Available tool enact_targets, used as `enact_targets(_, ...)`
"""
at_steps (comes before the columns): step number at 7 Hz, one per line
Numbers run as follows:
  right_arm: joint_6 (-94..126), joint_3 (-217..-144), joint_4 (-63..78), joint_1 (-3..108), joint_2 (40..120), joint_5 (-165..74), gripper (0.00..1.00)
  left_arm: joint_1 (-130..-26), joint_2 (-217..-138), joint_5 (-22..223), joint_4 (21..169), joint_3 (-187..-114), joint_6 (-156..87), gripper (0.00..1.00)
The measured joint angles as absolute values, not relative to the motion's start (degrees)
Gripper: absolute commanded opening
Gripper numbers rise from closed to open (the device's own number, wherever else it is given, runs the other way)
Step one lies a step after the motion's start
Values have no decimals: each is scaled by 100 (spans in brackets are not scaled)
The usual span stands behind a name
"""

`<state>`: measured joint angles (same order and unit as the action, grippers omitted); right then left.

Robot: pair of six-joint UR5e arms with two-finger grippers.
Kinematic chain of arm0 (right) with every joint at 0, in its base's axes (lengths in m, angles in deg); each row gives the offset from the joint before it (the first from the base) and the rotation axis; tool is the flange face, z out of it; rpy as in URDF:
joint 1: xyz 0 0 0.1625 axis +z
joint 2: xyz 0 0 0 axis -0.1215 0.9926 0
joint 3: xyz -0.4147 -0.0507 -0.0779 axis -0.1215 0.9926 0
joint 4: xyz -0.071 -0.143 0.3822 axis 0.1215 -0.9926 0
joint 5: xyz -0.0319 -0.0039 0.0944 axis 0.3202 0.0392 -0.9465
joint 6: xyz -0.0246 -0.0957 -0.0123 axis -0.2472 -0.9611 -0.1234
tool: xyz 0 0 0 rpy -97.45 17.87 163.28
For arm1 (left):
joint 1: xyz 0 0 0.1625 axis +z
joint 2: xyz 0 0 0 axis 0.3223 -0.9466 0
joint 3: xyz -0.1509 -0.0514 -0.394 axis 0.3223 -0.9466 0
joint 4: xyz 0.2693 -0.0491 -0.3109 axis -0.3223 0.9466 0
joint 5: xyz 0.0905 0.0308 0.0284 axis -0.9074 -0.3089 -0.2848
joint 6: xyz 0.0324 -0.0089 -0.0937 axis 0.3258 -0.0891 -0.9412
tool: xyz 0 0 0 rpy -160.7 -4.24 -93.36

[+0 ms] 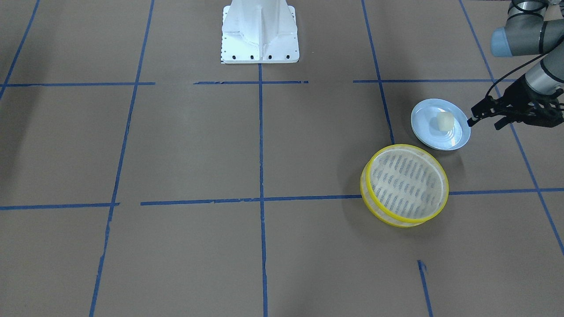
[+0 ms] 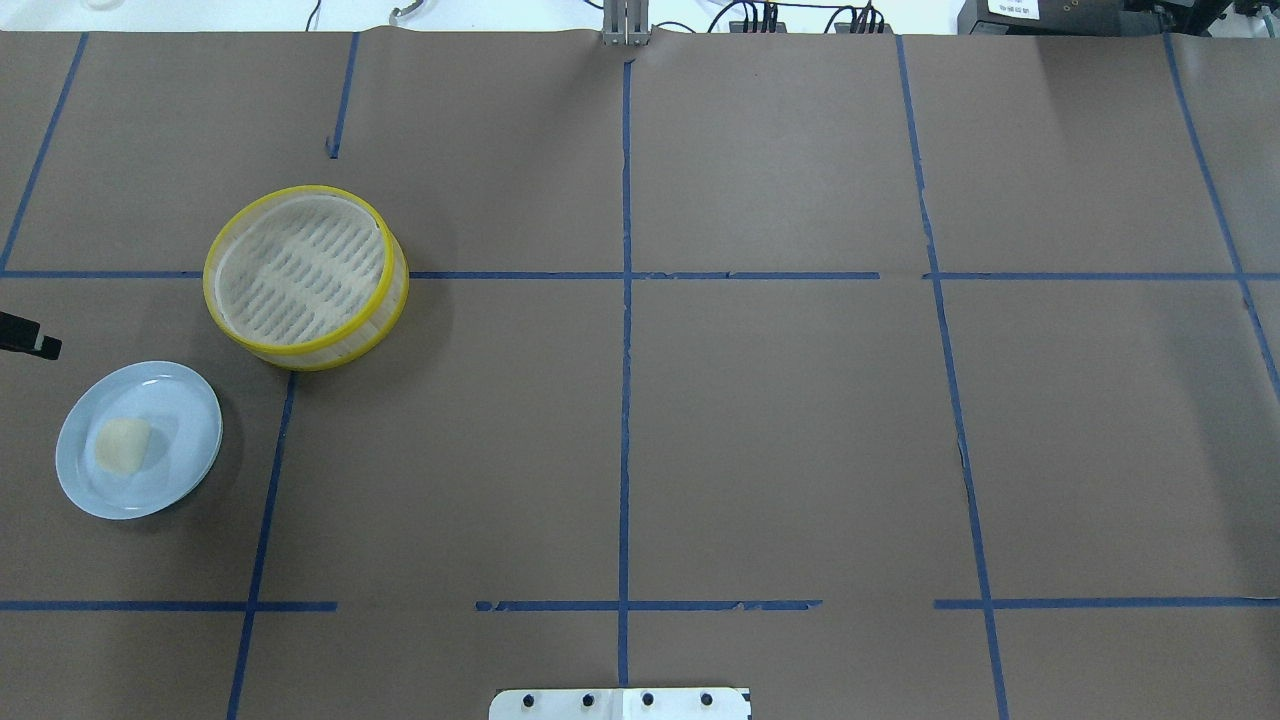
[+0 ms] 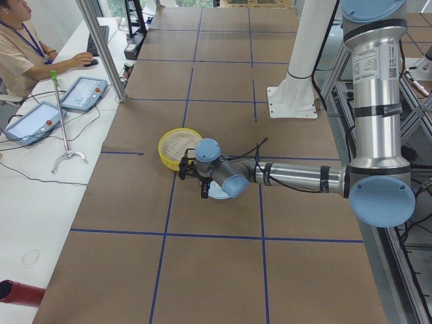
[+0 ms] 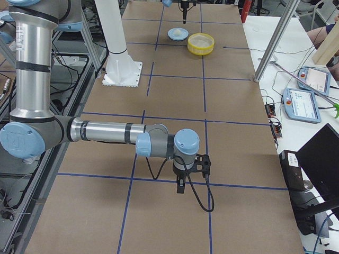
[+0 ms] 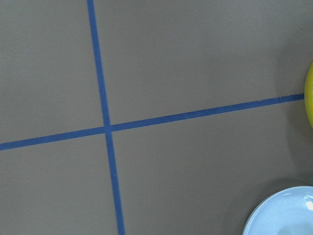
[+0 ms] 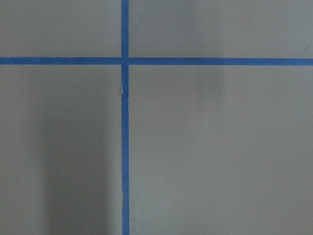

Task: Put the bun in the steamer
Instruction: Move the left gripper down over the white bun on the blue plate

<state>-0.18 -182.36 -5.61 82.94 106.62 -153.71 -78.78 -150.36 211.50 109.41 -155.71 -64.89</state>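
Bun (image 1: 445,120), 1: judged light, soft; to be pinched gently across flanks; left gripper (image 1: 484,124) jaws spread, empty; right gripper (image 4: 181,186) jaws spread, empty

Pale blue plate (image 2: 188,432), blue-taped brown table (image 2: 780,430)

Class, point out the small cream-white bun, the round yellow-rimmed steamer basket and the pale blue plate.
small cream-white bun (image 2: 122,443): overhead view, top middle.
round yellow-rimmed steamer basket (image 2: 300,265): overhead view, bare slotted floor.
pale blue plate (image 2: 185,430): overhead view, bare part beside bun.
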Motion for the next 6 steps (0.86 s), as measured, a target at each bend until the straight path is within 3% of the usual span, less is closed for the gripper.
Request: enact_targets(6, -18, -18236, -561, 8294, 10663, -15371, 100, -6780, -15169, 20593, 10114, -15808, -6914, 92)
